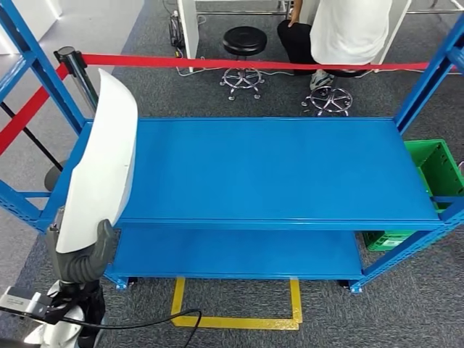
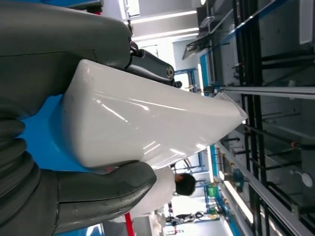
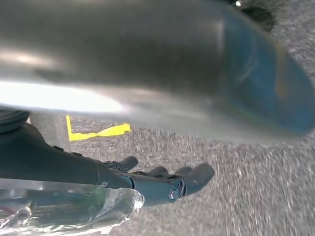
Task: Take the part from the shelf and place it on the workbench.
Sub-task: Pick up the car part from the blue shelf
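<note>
the left robot hand (image 1: 82,257) wraps the lower end of the white part (image 1: 101,163), a long glossy moulded shell that narrows to a point. in the left wrist view the thick grey thumb (image 2: 108,189) presses one long side of the shell and the darker fingers (image 2: 150,64) lie along the opposite side, so the part (image 2: 148,120) is clamped across its width near the wide end. that grip leaves the tapered end free, and in the head view the shell stands nearly upright, tilted a little, above the left end of the blue shelf (image 1: 273,170); whether it touches the shelf cannot be told. i judge the upright carry keeps the long piece clear of the blue uprights (image 1: 38,65) of the rack.

the right robot hand (image 3: 163,182) hangs over grey carpet (image 3: 241,187) with its dark fingers stretched out, slightly apart and holding nothing; a yellow floor marking (image 3: 96,132) lies beyond it. it takes no share in the carry.

further out, a lower shelf (image 1: 235,254) sits beneath the upper one, and a green crate (image 1: 438,170) stands at the right end of the rack. a red barrier tape (image 1: 246,64) runs behind the rack, with a black stool (image 1: 244,43) and a seated person (image 1: 339,32) past it. no workbench appears, so in my judgement the placing half of the task is not yet done.
</note>
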`<control>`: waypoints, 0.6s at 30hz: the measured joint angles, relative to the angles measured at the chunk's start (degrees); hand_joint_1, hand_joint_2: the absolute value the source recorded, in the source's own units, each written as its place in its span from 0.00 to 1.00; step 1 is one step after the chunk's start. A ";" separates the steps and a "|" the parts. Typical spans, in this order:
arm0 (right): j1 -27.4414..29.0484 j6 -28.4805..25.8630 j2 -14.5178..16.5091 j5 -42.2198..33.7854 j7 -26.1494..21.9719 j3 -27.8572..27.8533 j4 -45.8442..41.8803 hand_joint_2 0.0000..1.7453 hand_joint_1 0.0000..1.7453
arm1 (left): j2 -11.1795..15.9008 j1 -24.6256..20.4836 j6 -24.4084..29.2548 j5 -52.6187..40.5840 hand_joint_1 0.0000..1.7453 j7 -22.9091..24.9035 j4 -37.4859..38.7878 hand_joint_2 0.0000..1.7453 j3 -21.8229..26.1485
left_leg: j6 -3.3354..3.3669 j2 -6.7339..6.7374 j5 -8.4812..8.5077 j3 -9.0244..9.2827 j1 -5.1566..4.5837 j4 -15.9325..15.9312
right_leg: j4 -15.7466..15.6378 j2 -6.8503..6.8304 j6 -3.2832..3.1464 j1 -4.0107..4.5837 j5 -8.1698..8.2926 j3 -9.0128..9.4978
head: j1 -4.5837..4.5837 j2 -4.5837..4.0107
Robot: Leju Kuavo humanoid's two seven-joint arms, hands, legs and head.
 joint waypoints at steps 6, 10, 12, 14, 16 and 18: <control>0.30 8.24 -0.03 -1.23 -3.78 -1.01 -0.01 0.00 0.00 | 0.72 0.93 0.71 1.48 1.00 0.00 -0.57 1.00 -0.16 | -1.71 0.12 -10.52 -3.49 0.28 10.82 | 0.14 -0.58 -2.50 -0.10 2.79 -3.12 | -0.47 -0.01; 0.62 11.91 -0.05 -1.37 -6.43 -1.18 -0.01 0.00 0.00 | 0.74 1.36 0.95 2.32 1.00 0.00 -1.09 1.00 0.19 | -1.59 0.12 -10.49 -1.07 0.29 15.02 | 0.30 -0.93 -2.25 0.04 4.83 -5.99 | -0.50 0.00; 0.63 12.25 -0.04 -1.37 -6.93 -1.19 -0.01 0.00 0.00 | 0.74 1.46 0.70 2.21 1.00 0.00 -1.44 1.00 0.37 | -1.26 0.11 -8.54 4.90 0.25 7.42 | 0.42 -0.93 -1.78 0.12 5.64 -6.92 | -0.52 -0.01; 0.61 12.66 -0.04 -1.54 -7.14 -1.27 -0.01 0.00 0.00 | 0.74 1.47 0.36 1.78 1.00 0.00 -1.83 1.00 0.46 | -0.74 0.05 -9.12 9.32 0.15 0.77 | 0.56 -0.88 -1.12 0.29 6.50 -7.49 | -0.52 0.00; 0.65 13.22 -0.05 -1.86 -7.19 -1.50 -0.01 0.00 0.00 | 0.76 1.63 0.13 1.37 1.00 0.00 -2.02 1.00 0.58 | -0.04 0.02 -9.53 9.85 0.01 -1.03 | 0.42 -0.84 -0.37 0.28 7.51 -7.90 | -0.51 0.01; 0.80 13.77 -0.05 -2.14 -7.21 -1.85 -0.01 0.00 0.00 | 0.76 1.81 0.07 1.28 1.00 0.00 -2.05 1.00 0.68 | 0.78 0.17 -8.69 8.92 0.06 -0.96 | 1.15 -0.84 0.23 0.13 6.46 -8.53 | -0.45 0.00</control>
